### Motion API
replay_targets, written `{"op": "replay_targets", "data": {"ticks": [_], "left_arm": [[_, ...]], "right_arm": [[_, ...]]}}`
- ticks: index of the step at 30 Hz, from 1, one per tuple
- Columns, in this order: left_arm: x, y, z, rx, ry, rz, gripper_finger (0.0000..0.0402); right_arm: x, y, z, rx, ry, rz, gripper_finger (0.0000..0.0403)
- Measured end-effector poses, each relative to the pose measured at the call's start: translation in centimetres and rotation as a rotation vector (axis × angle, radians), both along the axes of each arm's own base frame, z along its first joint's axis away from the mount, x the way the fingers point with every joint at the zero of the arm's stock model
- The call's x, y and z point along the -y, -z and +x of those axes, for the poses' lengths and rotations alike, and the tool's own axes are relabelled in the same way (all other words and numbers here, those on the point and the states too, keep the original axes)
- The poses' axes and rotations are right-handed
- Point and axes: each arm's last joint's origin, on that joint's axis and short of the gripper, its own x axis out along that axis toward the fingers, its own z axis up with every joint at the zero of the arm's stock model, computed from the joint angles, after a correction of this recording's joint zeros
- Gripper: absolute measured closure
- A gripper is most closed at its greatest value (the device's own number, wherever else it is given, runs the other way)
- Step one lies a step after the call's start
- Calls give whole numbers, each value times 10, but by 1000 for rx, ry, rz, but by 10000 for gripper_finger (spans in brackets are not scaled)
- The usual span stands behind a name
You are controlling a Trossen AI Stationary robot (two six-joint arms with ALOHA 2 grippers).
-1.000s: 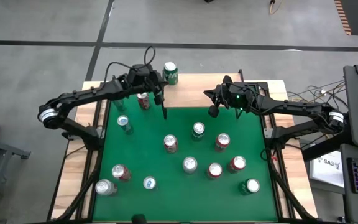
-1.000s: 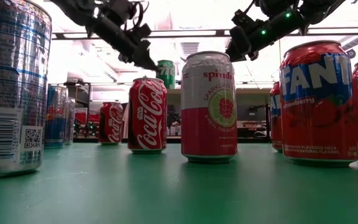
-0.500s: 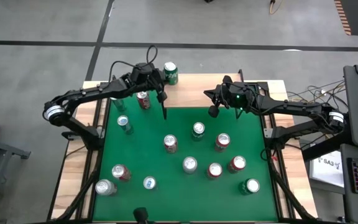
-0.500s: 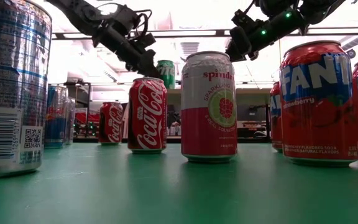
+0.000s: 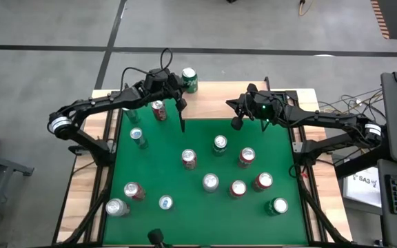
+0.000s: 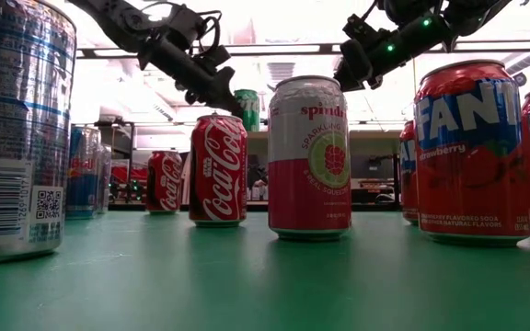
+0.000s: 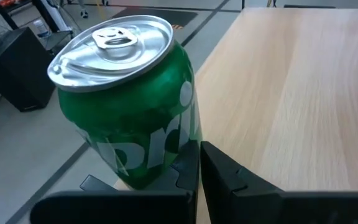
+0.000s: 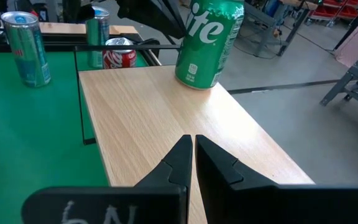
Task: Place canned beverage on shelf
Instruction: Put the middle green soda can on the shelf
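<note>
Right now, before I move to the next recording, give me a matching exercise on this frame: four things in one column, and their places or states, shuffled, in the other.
Things:
1. green can
2. pink-and-white can
3. right gripper
4. left gripper

Places or states:
a. standing on the green tabletop
b. shut, over bare board of the shelf
c. upright at the shelf's corner
d. close beside the green can

Pairs: 1-c, 2-a, 3-b, 4-d
</note>
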Motion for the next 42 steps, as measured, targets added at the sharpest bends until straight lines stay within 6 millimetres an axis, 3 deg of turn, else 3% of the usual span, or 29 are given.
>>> {"op": "replay_targets", "data": {"ticks": [11, 18, 23, 27, 33, 42], "left_arm": [[16, -4, -2, -22, 76, -63, 402], [34, -36, -27, -32, 133, 43, 402], [36, -58, -49, -22, 134, 176, 402], [29, -64, -60, -35, 106, 238, 402], [4, -60, -72, -61, 17, 255, 402], [-25, -44, -66, -72, -37, 262, 402]], "right_arm": [[0, 0, 0, 11, 6, 17, 390], [0, -4, 1, 99, 28, 77, 390], [4, -5, 11, 213, 38, 124, 390], [8, -4, 25, 313, -6, 147, 390], [24, -23, 56, 411, 17, 160, 390], [53, -43, 105, 310, 40, 146, 390]]}}
